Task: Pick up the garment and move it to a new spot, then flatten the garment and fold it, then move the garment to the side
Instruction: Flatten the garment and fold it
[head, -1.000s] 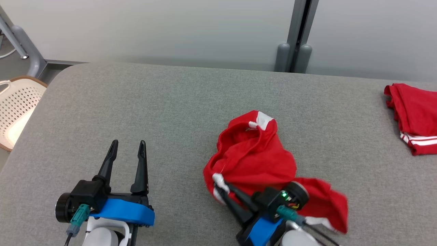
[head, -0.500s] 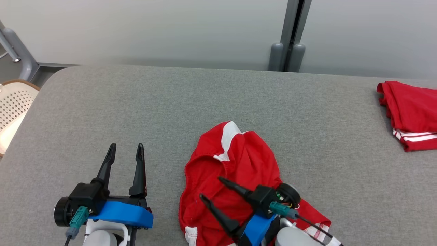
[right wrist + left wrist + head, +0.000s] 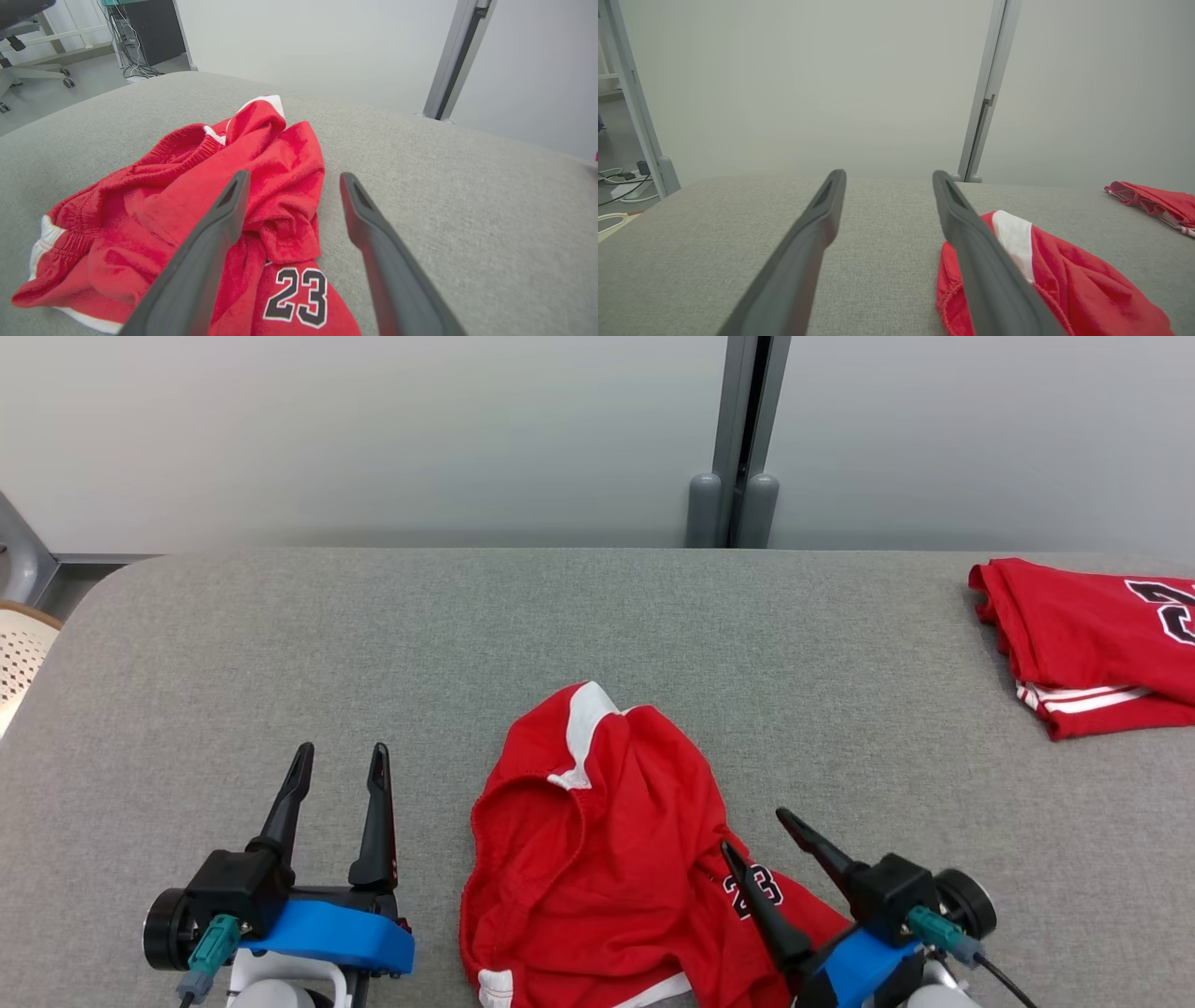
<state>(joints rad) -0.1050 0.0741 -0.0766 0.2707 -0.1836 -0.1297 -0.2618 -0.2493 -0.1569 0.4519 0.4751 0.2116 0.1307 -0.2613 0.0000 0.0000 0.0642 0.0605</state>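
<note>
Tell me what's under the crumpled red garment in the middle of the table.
The red garment lies bunched on the gray padded table, whose surface shows beside and beyond it. Its folds cover the patch directly beneath, so anything lying there cannot be seen.

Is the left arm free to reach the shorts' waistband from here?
Probably yes. The left claw is open beside the shorts, the waistband faces it, and just bare table lies between.

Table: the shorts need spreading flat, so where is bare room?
Bare: the far strip of the table from its left edge to the folded garment, and the stretch between shorts and folded garment. Crowded: the near edge, with left gripper, shorts and right gripper.
</note>
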